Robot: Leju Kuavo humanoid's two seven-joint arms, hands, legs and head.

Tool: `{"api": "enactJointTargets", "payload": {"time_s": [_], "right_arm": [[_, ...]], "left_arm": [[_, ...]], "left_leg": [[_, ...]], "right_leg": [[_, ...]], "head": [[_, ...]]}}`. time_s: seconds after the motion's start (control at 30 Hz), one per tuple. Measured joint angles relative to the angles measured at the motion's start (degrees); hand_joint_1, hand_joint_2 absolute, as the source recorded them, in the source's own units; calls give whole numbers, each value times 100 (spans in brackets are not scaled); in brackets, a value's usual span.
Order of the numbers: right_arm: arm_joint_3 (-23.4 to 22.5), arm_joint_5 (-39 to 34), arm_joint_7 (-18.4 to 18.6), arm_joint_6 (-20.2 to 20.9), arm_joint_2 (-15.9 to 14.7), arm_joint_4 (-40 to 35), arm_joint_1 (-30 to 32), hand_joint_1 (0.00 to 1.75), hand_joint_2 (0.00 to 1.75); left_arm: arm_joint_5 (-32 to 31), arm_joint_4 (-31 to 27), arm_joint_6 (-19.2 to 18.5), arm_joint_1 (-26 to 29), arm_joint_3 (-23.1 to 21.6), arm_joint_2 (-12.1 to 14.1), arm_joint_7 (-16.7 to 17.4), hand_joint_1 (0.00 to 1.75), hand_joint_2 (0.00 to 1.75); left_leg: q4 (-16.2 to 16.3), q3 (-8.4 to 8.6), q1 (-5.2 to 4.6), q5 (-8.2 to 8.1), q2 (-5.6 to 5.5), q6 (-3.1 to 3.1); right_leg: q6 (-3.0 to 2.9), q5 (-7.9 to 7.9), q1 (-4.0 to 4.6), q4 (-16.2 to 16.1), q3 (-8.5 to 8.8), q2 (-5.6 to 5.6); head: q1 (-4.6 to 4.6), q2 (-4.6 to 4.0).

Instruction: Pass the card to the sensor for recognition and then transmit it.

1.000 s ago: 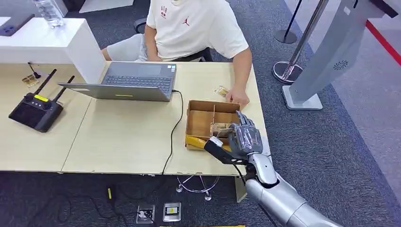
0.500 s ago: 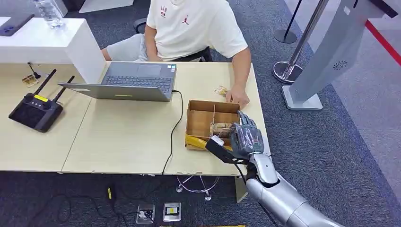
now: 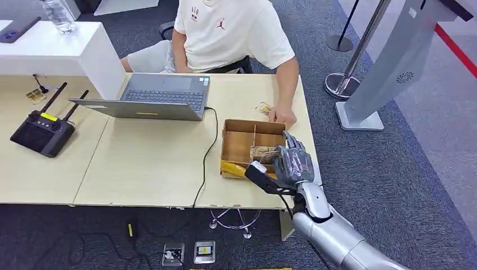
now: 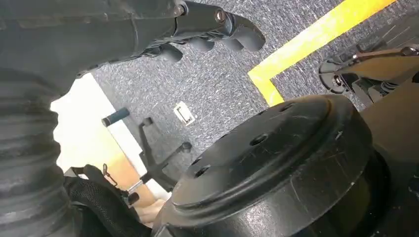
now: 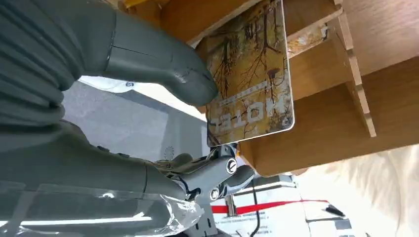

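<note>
Right hand (image 3: pixel 291 163) is over the wooden divided box (image 3: pixel 239 142) at the table's near edge. Wrist view shows the thumb (image 5: pixel 163 66) pressing the card (image 5: pixel 249 74) against the fingers beneath: card pinched, held at the box's compartments. Card appears thin, light, stiff and glossy, so likely slippery; grip is best kept on one edge, face left free for the sensor. Left hand (image 4: pixel 207 29) hangs with fingers open, apparently holding nothing.

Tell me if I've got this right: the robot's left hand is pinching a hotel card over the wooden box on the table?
Not quite: it is the right hand that pinches the hotel card over the wooden box on the table, as the right wrist view shows. The left hand hangs over the floor, holding nothing.
</note>
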Motion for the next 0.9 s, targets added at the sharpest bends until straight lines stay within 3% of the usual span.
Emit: {"api": "enactJointTargets", "payload": {"time_s": [0.23, 0.4, 0.6, 0.9], "right_arm": [[-24, 284, 269, -244, -7, -89, -331, 175, 175], [-144, 492, 564, -95, -37, -306, -797, 175, 175], [-151, 420, 638, 347, -74, -354, -1560, 175, 175], [20, 306, 643, 382, -41, -337, -2016, 175, 175]], "left_arm": [[-123, 0, 0, -27, 0, -17, 52, 0, 175], [-212, -2, 0, -37, 0, -28, 92, 0, 175], [-297, -7, 0, -60, -11, -57, 107, 0, 175], [-416, -7, 0, -95, -11, -68, 144, 0, 175]], "left_leg": [[0, 1, 0, 2, 1, 0], [1, 2, 0, 5, 4, -1], [1, 1, -1, 6, 5, 0], [1, -3, -1, 5, 1, -1]], "right_leg": [[0, 4, 0, 0, -1, 4], [0, 8, 0, -1, -2, 5], [0, 9, -1, 0, -3, 7], [0, 9, -1, 1, -4, 3]], "head": [[0, 0], [2, 0], [2, 0], [0, 0]]}}
